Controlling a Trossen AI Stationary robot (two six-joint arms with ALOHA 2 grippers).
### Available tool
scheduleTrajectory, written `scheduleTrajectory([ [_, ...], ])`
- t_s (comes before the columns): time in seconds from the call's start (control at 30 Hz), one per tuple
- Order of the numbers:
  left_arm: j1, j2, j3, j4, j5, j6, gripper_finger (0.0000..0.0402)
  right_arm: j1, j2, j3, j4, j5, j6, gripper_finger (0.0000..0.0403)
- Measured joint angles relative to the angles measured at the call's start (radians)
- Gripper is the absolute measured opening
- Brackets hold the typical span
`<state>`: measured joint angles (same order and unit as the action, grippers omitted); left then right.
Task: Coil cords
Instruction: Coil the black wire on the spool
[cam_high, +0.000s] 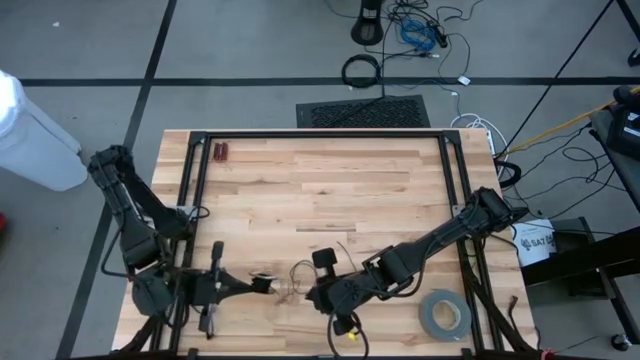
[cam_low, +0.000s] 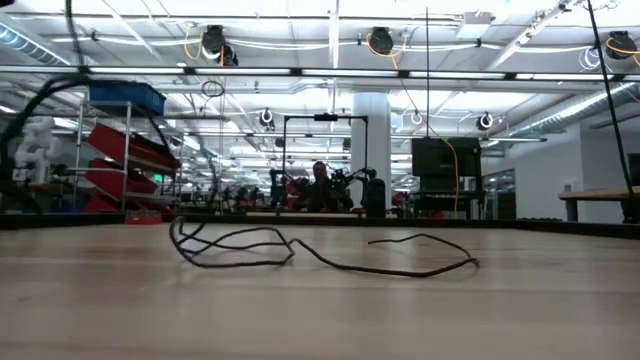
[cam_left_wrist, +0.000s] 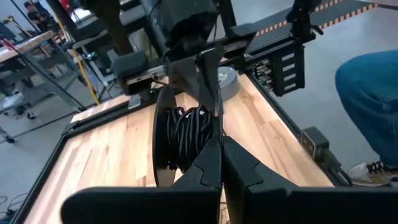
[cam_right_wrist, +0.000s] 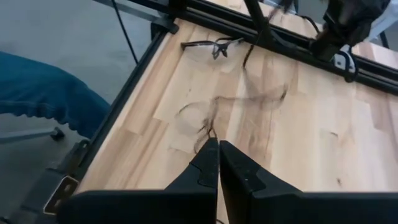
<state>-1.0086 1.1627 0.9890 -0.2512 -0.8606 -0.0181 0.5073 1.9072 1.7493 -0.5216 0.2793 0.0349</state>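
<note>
Table (cam_high: 320, 170): pale wood, near edge busy.
Cord (cam_low: 300, 250): loose thin strands between the grippers — uncoiled.
Left gripper (cam_high: 268, 285): closed, holding a small spool of black cord, tip beside strands.
Right gripper (cam_high: 312, 296): closed — likely empty.

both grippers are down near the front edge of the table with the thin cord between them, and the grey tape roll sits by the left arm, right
Not quite. The grey tape roll lies by the right arm, near the table's front right corner, as the high view shows. Nor are the grippers down: the left gripper and right gripper are both raised near the front edge, with the thin cord between them.
</note>
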Motion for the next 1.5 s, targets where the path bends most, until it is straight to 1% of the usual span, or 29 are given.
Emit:
scheduleTrajectory([
  [0.13,-0.017,0.000,0.000,0.000,-0.008,0.000,0.0000,0.000,0.000,0.000,0.011,0.009,0.002,0.0001],
  [0.23,-0.026,0.000,0.000,0.002,-0.009,0.000,0.0000,0.000,0.000,0.000,0.042,0.039,-0.014,0.0001],
  [0.33,-0.028,0.000,0.000,0.005,-0.009,0.000,0.0000,-0.004,-0.002,-0.028,0.136,0.063,-0.042,0.0001],
  [0.47,-0.028,0.001,0.000,0.020,-0.009,0.000,0.0000,-0.016,-0.002,-0.067,0.256,0.070,-0.071,0.0000],
  [0.57,-0.028,0.001,0.000,0.042,-0.003,0.000,0.0000,-0.016,-0.002,-0.072,0.314,0.163,-0.096,0.0006],
  [0.63,-0.028,0.001,0.000,0.050,0.008,0.001,0.0000,-0.014,-0.002,-0.072,0.388,0.211,-0.149,0.0019],
  [0.73,-0.028,0.001,0.000,0.062,0.015,0.004,0.0000,-0.008,-0.002,-0.072,0.506,0.227,-0.214,0.0050],
  [0.9,-0.028,0.005,0.000,0.064,0.018,0.005,0.0000,-0.008,-0.002,-0.072,0.539,0.247,-0.238,0.0109],
  [1.0,-0.027,0.013,0.000,0.076,0.018,0.007,0.0000,-0.016,-0.002,-0.072,0.548,0.245,-0.238,0.0133],
  [1.13,-0.015,0.014,0.000,0.089,0.020,0.007,0.0000,-0.024,-0.002,-0.072,0.552,0.192,-0.226,0.0148],
  [1.23,-0.008,0.014,0.000,0.090,0.020,0.006,0.0000,-0.028,-0.002,-0.072,0.552,0.159,-0.218,0.0150],
  [1.33,0.003,0.025,0.000,0.096,0.021,0.006,0.0000,-0.030,-0.002,-0.072,0.552,0.159,-0.218,0.0148],
  [1.47,0.025,0.042,0.000,0.107,0.051,0.014,0.0000,-0.033,-0.002,-0.072,0.554,0.156,-0.218,0.0138],
  [1.5,0.030,0.045,0.000,0.119,0.054,0.029,0.0000,-0.035,-0.002,-0.072,0.554,0.142,-0.218,0.0133],
])
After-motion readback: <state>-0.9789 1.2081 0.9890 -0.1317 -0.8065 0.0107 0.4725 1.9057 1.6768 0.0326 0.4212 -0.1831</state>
